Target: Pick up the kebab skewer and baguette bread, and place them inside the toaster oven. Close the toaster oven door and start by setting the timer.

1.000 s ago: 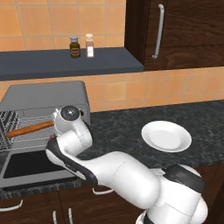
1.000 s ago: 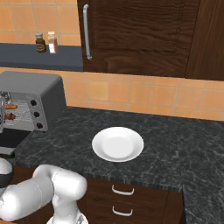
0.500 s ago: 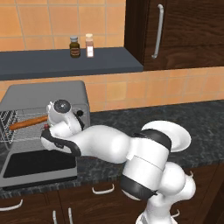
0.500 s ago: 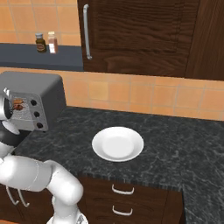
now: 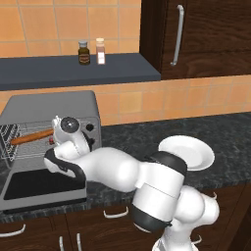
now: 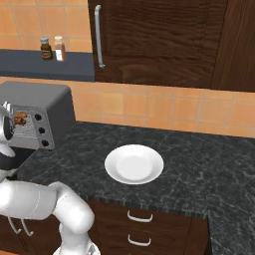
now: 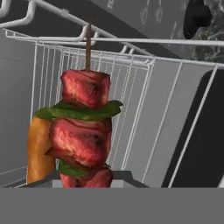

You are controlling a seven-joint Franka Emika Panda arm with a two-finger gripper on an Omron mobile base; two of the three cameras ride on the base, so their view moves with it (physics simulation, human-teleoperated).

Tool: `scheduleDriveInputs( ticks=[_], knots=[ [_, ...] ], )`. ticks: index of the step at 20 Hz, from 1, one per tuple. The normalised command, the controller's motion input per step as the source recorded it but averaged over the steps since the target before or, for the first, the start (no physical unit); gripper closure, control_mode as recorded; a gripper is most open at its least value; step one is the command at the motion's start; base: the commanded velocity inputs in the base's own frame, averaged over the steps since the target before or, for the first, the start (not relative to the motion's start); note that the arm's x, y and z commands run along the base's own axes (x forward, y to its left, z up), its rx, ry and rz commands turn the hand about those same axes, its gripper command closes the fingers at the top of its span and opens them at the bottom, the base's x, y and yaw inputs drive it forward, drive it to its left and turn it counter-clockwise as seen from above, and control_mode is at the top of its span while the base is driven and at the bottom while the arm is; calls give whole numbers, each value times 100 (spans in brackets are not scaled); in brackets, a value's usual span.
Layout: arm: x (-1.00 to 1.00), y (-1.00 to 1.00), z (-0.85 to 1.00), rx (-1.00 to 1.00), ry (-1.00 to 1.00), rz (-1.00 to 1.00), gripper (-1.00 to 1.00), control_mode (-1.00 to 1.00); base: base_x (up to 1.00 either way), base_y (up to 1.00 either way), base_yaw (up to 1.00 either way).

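The gripper point(image 5: 53, 140) grips the kebab skewer point(image 7: 83, 131) (red meat, green pepper) at the open toaster oven point(image 5: 54, 105), above its wire rack point(image 7: 131, 87), beside the baguette bread point(image 5: 30, 137).

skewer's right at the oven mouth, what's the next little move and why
Probably ease the kebab skewer further in over the wire rack and lower it beside the baguette bread, then release. The toaster oven door lies open, and the skewer looks held above the rack.
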Motion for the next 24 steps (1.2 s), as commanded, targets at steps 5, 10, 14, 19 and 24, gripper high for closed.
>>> scheduleDriveInputs(
  ticks=[5,10,14,19,24],
  knots=[
    [-26,0,32,0,0,0,-100,-100,0,0,0],
    [-45,0,33,0,0,0,-100,-100,0,0,0],
    [-96,14,17,-13,4,9,-100,-100,0,0,0],
    [-66,76,-27,-31,-10,29,-100,-100,0,0,0],
    [-5,2,-2,-27,-15,13,-100,-100,0,0,0]
  ],
)
